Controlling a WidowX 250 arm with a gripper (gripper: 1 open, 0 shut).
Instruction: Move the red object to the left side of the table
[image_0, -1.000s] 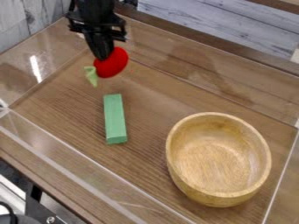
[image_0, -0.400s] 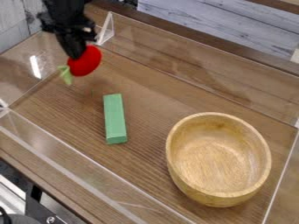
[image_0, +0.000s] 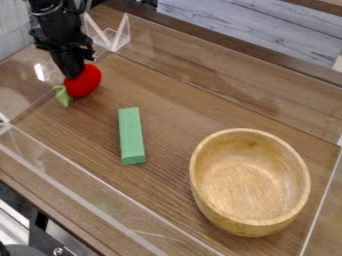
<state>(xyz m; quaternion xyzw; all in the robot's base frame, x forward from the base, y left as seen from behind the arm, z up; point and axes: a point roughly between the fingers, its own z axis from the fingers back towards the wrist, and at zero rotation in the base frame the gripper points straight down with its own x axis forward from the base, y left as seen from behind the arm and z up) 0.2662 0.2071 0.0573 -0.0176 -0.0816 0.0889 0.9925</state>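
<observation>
Red berry carried to the left edge
I had the black metal hand (image_0: 72, 68) closed on the red toy strawberry (image_0: 83, 81), probably so it could settle near the brown wood-grain tabletop's (image_0: 201, 85) left side.

Clear acrylic walls (image_0: 24, 32) edge the wooden surface. They catch pale reflections and glare toward the upper left, where the clear material looks bright and slightly hazy. Straight seams run diagonally across the lower left, between the main brown area and the border. Another pale, glossy strip lies along the upper right. Soft light spreads over the wood grain, with a brighter patch near the left wall. Dark, cluttered shapes fill the lower-left corner, too indistinct to name.
</observation>
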